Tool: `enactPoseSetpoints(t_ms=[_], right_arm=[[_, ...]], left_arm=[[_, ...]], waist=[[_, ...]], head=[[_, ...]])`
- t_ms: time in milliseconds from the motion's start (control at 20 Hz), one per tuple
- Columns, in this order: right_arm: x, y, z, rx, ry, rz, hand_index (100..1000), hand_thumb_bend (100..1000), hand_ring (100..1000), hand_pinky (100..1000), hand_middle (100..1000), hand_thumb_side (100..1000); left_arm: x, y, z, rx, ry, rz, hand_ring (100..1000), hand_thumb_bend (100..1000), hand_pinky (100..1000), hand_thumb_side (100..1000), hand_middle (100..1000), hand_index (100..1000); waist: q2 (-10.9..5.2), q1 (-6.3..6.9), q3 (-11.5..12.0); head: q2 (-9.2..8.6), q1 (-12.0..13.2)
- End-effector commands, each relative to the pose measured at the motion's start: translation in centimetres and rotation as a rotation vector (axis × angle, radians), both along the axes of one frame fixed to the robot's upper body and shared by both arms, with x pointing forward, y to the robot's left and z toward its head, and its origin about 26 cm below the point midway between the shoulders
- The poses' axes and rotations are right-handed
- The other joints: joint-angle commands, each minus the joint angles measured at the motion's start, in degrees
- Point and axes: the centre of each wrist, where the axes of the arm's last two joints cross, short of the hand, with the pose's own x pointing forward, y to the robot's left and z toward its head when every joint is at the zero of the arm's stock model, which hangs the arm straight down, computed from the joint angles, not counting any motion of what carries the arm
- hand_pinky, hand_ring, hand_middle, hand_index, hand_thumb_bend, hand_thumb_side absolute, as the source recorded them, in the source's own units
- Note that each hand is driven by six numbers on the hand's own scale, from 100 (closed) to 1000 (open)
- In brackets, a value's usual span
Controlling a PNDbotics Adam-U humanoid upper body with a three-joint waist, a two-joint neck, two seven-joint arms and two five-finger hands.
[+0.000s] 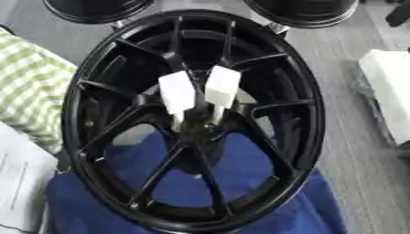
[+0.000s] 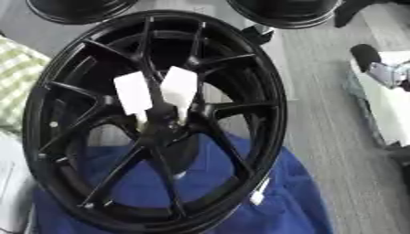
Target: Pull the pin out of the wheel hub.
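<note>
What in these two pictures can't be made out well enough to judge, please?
- Robot hands: in neither view.
- Pins: two white pieces at the hub; their lower ends blur into the black centre.
- Wheel: bottom rim cut off by the lower edge.
- Small white thing on the blue cloth: too small to name.

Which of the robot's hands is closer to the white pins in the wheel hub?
Neither can be named: no hand shows in either view. The white pins stand untouched in the hub.

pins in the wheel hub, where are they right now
Two white pins stand side by side at the centre of the black wheel, stuck into its hub, above the blue cloth. No robot hand shows in either view.
</note>
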Motion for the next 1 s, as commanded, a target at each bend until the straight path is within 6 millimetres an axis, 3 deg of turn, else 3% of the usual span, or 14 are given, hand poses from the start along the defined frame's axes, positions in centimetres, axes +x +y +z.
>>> enactPoseSetpoints(t_ms=[50,100,350,700,1000], right_arm=[[-0.4,0.4,1.6,-0.093,-0.028,0.022,813,100,768,903,673,100],[-0.4,0.6,1.8,-0.112,-0.030,0.028,803,184,782,883,696,215],[-0.5,2.1,4.1,-0.362,-0.070,0.086,799,250,787,876,707,319],[-0.1,3.3,4.3,-0.563,-0.108,0.140,801,239,787,878,707,326],[0.2,4.6,4.6,-0.594,-0.097,0.190,801,231,786,878,705,291]], left_arm=[[-0.2,0.4,1.0,0.038,-0.026,0.004,616,106,713,722,549,733],[-0.2,0.3,1.1,0.044,-0.029,-0.001,616,105,712,721,549,733],[-0.1,0.1,1.3,0.058,-0.032,-0.015,616,104,712,722,549,733],[0.0,-0.2,1.4,0.061,-0.033,-0.036,616,104,712,722,549,733],[0.1,-0.4,1.5,0.059,-0.033,-0.045,616,104,712,722,549,733]], waist=[[-0.89,-0.09,0.0],[-0.87,-0.40,0.4],[-0.71,-0.79,1.1],[-0.68,-1.00,2.3],[-0.68,-1.17,3.3]], head=[[-0.68,0.0],[-0.88,-0.2],[-1.38,-0.8],[-1.41,-1.7],[-1.21,-2.4]])
